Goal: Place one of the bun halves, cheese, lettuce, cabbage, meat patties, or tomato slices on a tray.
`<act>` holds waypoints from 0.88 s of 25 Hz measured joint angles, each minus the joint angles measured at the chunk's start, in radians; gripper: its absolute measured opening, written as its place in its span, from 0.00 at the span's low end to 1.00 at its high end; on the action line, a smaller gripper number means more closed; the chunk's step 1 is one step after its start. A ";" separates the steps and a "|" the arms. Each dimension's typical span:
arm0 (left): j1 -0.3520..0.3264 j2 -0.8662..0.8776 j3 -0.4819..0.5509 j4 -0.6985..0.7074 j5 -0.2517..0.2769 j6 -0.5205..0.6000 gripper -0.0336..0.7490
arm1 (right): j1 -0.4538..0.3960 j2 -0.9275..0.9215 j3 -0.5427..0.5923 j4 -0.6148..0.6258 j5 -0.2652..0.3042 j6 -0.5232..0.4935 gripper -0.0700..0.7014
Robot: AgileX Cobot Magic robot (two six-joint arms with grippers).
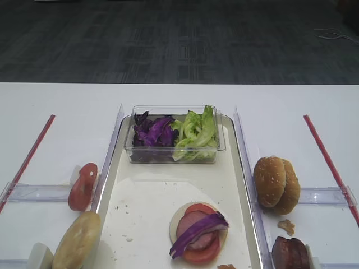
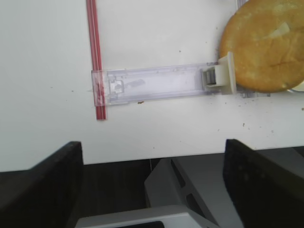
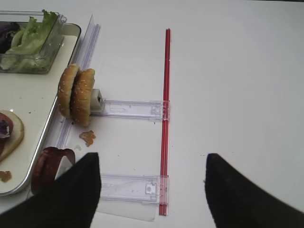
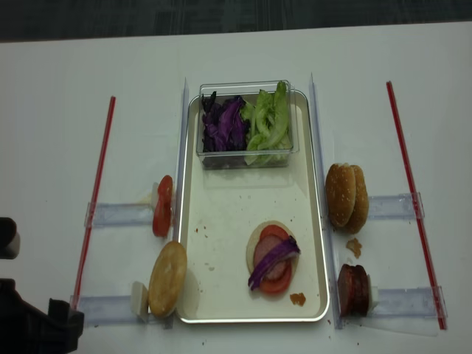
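The cream tray (image 1: 140, 202) carries a stack: a pale round base, tomato slices and a patty, topped by the purple cabbage strip (image 1: 199, 231). Two sesame bun halves (image 1: 276, 185) stand on edge right of the tray, with meat patties (image 1: 290, 253) nearer the front. Left of the tray stand tomato slices (image 1: 83, 186) and a plain bun half (image 1: 77, 241). Lettuce (image 1: 194, 134) lies in the clear tub. No cheese shows. My left gripper (image 2: 152, 185) hangs open and empty over the table's front edge, near the plain bun half (image 2: 263, 45). My right gripper (image 3: 152, 190) is open and empty, right of the patties (image 3: 50, 164).
The clear tub (image 1: 219, 147) at the tray's far end also holds purple shreds (image 1: 152, 133). Clear plastic rails (image 1: 33, 192) and red strips (image 1: 328, 159) flank the tray. A crumb (image 1: 286, 226) lies by the buns. Grey robot base (image 2: 190, 199) sits under the table edge.
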 joint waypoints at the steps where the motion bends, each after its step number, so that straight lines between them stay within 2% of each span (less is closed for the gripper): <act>1: 0.000 0.000 0.000 0.000 0.000 0.000 0.76 | 0.000 0.000 0.000 0.000 0.000 0.000 0.73; 9: 0.000 -0.002 0.000 0.000 0.000 -0.002 0.76 | 0.000 0.000 0.000 0.000 0.000 0.000 0.73; 22: 0.000 -0.119 0.000 0.000 0.000 -0.004 0.76 | 0.000 0.000 0.000 0.000 0.000 0.000 0.73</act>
